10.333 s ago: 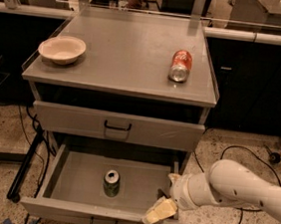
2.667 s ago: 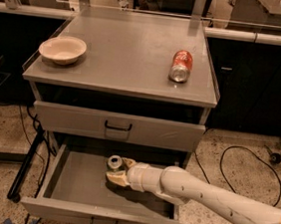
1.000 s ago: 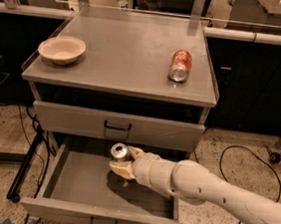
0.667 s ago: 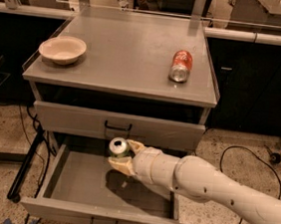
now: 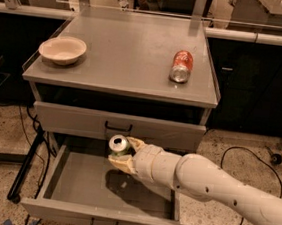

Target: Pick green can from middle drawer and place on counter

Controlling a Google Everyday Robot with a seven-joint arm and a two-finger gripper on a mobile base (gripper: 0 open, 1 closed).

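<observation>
Reaching over open middle drawer (image 5: 73,184), arm (image 5: 214,185) nearly level; pincer (image 5: 122,156) clamped on green can (image 5: 119,145), clear of drawer floor.

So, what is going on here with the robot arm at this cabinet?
The robot's gripper is closed on the green can and holds it, silver top up, above the floor of the open middle drawer. The can is not yet on the counter, where a beige bowl sits on the left and an orange-red can lies on its side on the right.
</observation>
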